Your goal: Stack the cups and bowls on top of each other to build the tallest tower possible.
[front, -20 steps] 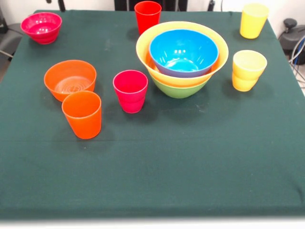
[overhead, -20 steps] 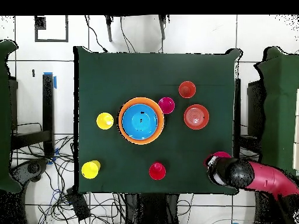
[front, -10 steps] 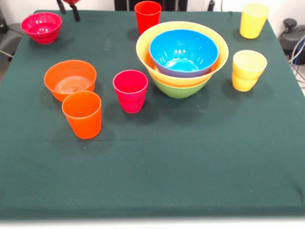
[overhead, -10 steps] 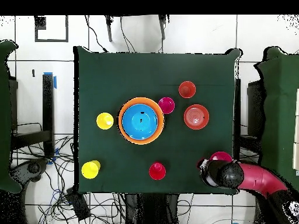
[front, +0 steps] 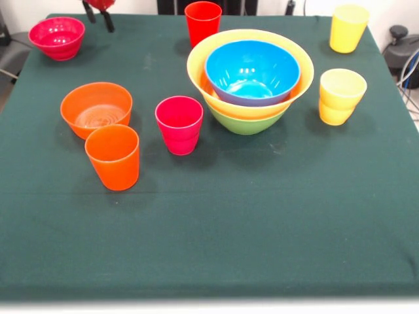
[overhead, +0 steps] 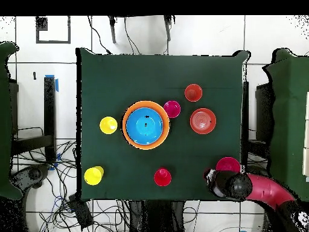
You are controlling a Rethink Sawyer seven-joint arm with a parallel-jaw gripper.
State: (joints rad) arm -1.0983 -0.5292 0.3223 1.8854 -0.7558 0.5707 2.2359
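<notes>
The tower is a green bowl at the base, a wide yellow bowl in it and a blue bowl on top. Loose on the cloth stand an orange bowl, a magenta-pink bowl, an orange cup, a magenta-pink cup, a red cup and two yellow cups. My gripper hangs at the far table edge, just right of the magenta-pink bowl, open and empty. From overhead the gripper sits just below that bowl.
The dark green cloth covers the whole table. The red arm reaches in from the lower right of the overhead view. Cables and dark equipment lie beyond the table's right edge.
The gripper head has slid off the magenta-pink bowl toward the table edge, uncovering it in the overhead view. Its fingers have dropped into the front view. Cups and bowls are unmoved.
</notes>
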